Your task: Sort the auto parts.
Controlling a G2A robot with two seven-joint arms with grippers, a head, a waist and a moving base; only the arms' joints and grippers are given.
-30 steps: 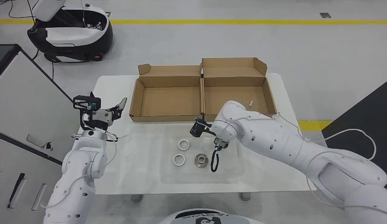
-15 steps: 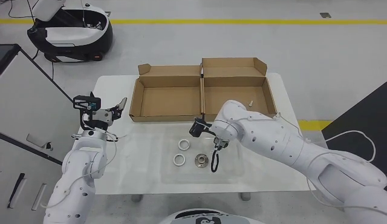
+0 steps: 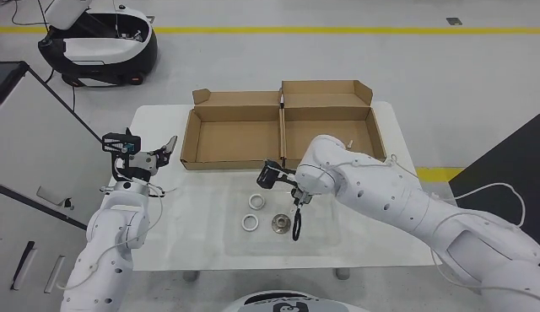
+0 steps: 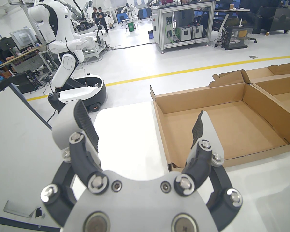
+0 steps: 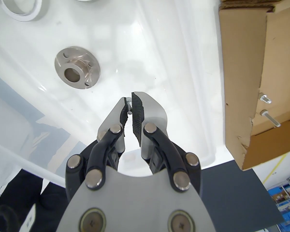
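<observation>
White tabletop [image 3: 198, 228] scene: small bolt [image 5: 128, 108] is seen pinched in right end effector [image 5: 129, 99] beside flange [image 5: 77, 70], so pick is judged done and carry to right box [image 3: 325, 135], holding two other bolts [image 5: 265, 98], is called for; left end effector [image 4: 140, 111] is spread.

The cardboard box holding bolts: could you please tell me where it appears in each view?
Top view: box, right of the pair.
Left wrist view: box beyond the empty box.
Right wrist view: box wall, bolts inside.
Shared landmark: seam where both boxes meet.
</observation>
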